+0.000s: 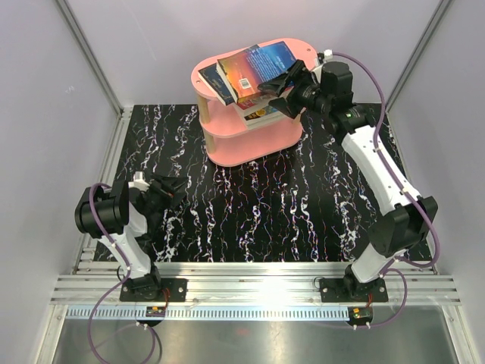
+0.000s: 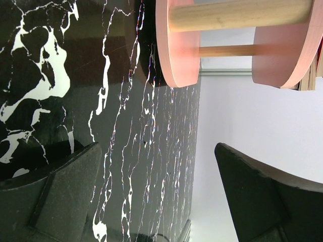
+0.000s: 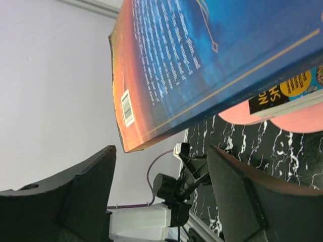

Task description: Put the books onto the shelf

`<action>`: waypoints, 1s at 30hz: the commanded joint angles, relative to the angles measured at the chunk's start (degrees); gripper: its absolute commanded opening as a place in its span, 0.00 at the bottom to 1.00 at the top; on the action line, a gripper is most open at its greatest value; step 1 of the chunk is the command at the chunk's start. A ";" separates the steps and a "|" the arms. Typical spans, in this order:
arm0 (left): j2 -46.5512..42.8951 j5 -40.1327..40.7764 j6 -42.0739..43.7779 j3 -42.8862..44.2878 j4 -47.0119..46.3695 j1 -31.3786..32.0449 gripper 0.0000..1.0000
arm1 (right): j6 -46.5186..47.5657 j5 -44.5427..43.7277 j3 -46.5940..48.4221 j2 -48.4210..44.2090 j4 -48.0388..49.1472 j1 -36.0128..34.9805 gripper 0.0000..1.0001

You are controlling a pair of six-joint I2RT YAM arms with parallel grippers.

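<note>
Books (image 1: 258, 64) stacked on shelf (image 1: 258, 142) top board. Right gripper (image 1: 283, 84) at stack's right edge, jaws spread, pinching nothing. Left gripper (image 1: 168, 194) jaws spread wide, near worktop (image 1: 303, 216) left edge.

From the top external camera: high above and behind the two arm bases (image 1: 151, 288), tilted down and forward, far enough back to take in the whole black marbled table (image 1: 303, 212) and the pink shelf (image 1: 250, 129) at its far side. From the left wrist: low over the table, rolled sideways, sighting past the left gripper (image 2: 161, 196) along the marbled top to the shelf's lower boards and wooden posts (image 2: 237, 15), some way off. From the right wrist: close under the blue-and-orange book (image 3: 212, 60), sighting past the right gripper (image 3: 161, 191) back toward the left arm (image 3: 176, 186). Shared by all three: shelf and table; by top and right wrist, that book.
</note>
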State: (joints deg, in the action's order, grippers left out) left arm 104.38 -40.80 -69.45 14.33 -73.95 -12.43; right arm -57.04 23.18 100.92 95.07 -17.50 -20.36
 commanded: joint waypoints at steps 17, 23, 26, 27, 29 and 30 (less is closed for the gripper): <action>1.18 -0.42 1.34 1.49 -21.41 0.47 0.99 | 5.36 -7.27 7.48 2.15 -6.77 1.11 0.82; 1.53 -0.25 1.42 1.58 -21.41 0.91 0.99 | 5.53 -10.96 4.89 0.29 -4.74 1.20 0.82; 1.27 -0.34 1.42 1.58 -21.41 0.91 0.99 | 5.88 -11.93 8.58 2.66 -5.97 1.20 0.80; 1.18 -0.42 1.42 1.67 -21.41 1.00 0.99 | 5.97 -12.89 9.46 3.54 -6.49 1.20 0.80; 1.09 -0.42 1.51 1.58 -21.41 0.91 0.99 | 6.15 -13.60 11.21 4.16 -6.76 1.20 0.79; 1.09 -0.42 1.51 1.58 -21.41 0.91 0.99 | 6.23 -14.30 11.83 4.77 -6.76 1.20 0.78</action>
State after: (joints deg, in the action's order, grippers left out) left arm 105.12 -40.77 -69.41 15.05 -74.56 -11.70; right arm -52.18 12.38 108.60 98.78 -24.95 -19.46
